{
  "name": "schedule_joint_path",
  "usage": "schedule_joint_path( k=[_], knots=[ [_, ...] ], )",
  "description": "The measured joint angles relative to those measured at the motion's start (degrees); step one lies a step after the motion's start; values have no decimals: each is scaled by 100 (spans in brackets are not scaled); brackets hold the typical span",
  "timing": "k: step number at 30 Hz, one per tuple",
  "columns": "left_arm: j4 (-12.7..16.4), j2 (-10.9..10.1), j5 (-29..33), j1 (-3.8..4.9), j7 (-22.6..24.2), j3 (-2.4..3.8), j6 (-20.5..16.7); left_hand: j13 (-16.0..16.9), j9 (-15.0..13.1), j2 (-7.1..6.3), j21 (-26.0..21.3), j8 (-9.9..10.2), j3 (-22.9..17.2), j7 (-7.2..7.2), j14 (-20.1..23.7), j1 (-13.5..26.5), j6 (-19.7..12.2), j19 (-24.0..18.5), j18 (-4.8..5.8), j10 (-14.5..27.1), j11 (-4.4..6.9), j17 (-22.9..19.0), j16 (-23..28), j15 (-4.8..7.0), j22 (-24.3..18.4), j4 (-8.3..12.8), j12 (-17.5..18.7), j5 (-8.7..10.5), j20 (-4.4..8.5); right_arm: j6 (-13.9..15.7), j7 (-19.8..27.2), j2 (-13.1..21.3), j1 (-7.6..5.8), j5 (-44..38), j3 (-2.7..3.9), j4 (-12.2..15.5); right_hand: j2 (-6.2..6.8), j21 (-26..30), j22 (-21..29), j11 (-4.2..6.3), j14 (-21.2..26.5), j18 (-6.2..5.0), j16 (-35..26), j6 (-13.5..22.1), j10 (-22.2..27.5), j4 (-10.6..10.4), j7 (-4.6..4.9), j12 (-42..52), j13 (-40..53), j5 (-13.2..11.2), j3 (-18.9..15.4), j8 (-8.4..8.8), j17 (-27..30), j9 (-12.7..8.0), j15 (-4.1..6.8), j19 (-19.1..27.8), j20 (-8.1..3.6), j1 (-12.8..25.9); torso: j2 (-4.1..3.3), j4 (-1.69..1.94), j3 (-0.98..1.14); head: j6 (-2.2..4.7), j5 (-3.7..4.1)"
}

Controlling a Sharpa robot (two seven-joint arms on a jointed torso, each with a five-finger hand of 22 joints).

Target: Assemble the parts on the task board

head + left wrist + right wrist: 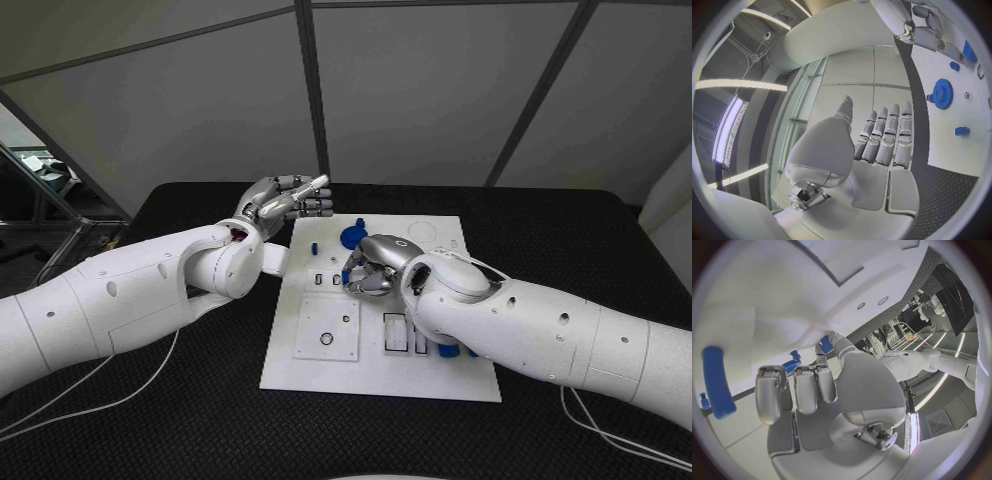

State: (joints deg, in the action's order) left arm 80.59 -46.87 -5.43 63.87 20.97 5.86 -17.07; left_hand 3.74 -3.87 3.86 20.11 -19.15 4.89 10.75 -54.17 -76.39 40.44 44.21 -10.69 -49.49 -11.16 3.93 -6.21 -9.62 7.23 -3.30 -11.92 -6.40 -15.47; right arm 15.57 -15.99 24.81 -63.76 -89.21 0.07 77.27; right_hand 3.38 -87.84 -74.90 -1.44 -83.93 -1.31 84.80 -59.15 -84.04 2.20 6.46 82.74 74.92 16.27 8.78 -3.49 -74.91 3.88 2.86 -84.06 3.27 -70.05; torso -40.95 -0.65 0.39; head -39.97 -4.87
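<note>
Right hand low on the board, left hand raised and idle.

Your right hand point(372, 268) curls down at the middle of the white board point(325, 370) on the black counter point(144, 420); you cannot tell whether it grips a part. Your left hand point(286, 200), upper middle of the frame, is spread and empty. One blue gear point(353, 236) sits just above the right hand, one blue bar point(716, 381) beside it. Pressing blind, you may knock the gear or jam a piece.
</note>
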Motion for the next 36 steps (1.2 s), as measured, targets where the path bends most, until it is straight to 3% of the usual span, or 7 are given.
schedule_joint_path(
  k=[9, 16, 23, 26, 29, 34, 36],
  knots=[
    [-4, 0, 0, 0, -8, 0, 9, 0, 0, 0, 0, 0, 0, 0, 0, 0, 0, 0, 0, 0, 0, 0, 0, 0, 0, 0, 0, 0, 0, 69, -18, 4, 10, -3, -8, -3, 302, 8, 0, -95, 0, 0, -26, 588, 54, -232, 89, -238, 0, -409, -275, 0, 0, -10, -43, 20, 63, 218, -1, 0, 0, -2, 3],
    [-8, -5, 0, 0, -18, 0, 20, 0, 0, 0, 0, 0, 0, 0, 0, 0, 0, 0, 0, -21, -21, 0, 23, 0, -4, 0, 22, 0, 0, 396, 40, 77, 20, 20, -9, 73, 703, 25, 0, -193, -11, 0, -51, 1340, 196, -908, 174, -521, 0, -413, -394, 0, 0, -31, -114, 1, 144, -162, 2, 0, 3, 9, 5],
    [-34, -39, -25, 0, -82, 0, 53, 5, 0, 48, 76, 24, 57, 18, -342, 48, 62, 198, 0, -200, 32, 60, -94, 86, -2, 89, 43, 0, 50, 857, 294, 411, 43, 127, -7, 466, 731, 26, 0, -193, -11, 1, -50, 1293, 196, -1358, 177, -533, 0, -413, -467, 0, 0, -26, -114, 0, 145, -522, 11, -1, 7, 26, -10],
    [-26, -93, -141, 0, -180, -1, 108, 73, -22, 95, 241, -23, 87, 38, -804, 38, 317, 530, 0, -642, 149, 149, -271, 232, 37, 118, -140, -47, 176, 936, 533, 747, 45, 279, 24, 786, 628, 99, 0, -172, -11, 0, -82, 957, 217, -1389, 152, -533, 0, -413, -433, -66, 0, 13, -114, 0, 145, -667, 21, -4, 7, 43, -14],
    [4, -159, -407, -1, -374, -1, 216, 139, -68, 154, 533, -157, 78, -1, -1474, 29, 713, 1054, 1, -1160, 351, 321, -562, 476, 149, 128, -322, -294, 405, 882, 804, 1101, 24, 581, 163, 1058, 509, 231, 0, -109, -11, 0, -142, 718, 280, -1324, 105, -652, 0, -413, -355, -146, 0, 44, -114, 0, 145, -786, 38, -10, 7, 65, -21],
    [100, -259, -1067, -2, -908, -1, 541, 344, -203, 223, 1218, -293, 56, -378, -2816, 28, 1393, 2114, 1, -2156, 796, 876, -1356, 974, 458, 150, -676, -469, 883, 551, 1141, 1597, -182, 1264, 260, 1362, 456, 422, 0, -60, -9, 1, -240, 465, 391, -1262, 45, -845, -131, -413, -299, -199, 117, 60, -111, 11, 134, -839, 90, -20, 8, 62, -42],
    [144, -287, -1402, -1, -1182, 0, 700, 560, -283, 243, 1583, -298, 120, -502, -2968, 118, 1562, 2483, 1, -2508, 974, 1661, -2258, 1109, 654, 86, -901, -469, 1085, 412, 1232, 1765, -269, 1551, 282, 1439, 440, 425, 0, -60, 9, -63, -249, 443, 391, -1236, 37, -850, -160, -414, -320, -199, 139, 61, -90, 20, 120, -831, 118, -26, 14, 50, -56]
  ],
)
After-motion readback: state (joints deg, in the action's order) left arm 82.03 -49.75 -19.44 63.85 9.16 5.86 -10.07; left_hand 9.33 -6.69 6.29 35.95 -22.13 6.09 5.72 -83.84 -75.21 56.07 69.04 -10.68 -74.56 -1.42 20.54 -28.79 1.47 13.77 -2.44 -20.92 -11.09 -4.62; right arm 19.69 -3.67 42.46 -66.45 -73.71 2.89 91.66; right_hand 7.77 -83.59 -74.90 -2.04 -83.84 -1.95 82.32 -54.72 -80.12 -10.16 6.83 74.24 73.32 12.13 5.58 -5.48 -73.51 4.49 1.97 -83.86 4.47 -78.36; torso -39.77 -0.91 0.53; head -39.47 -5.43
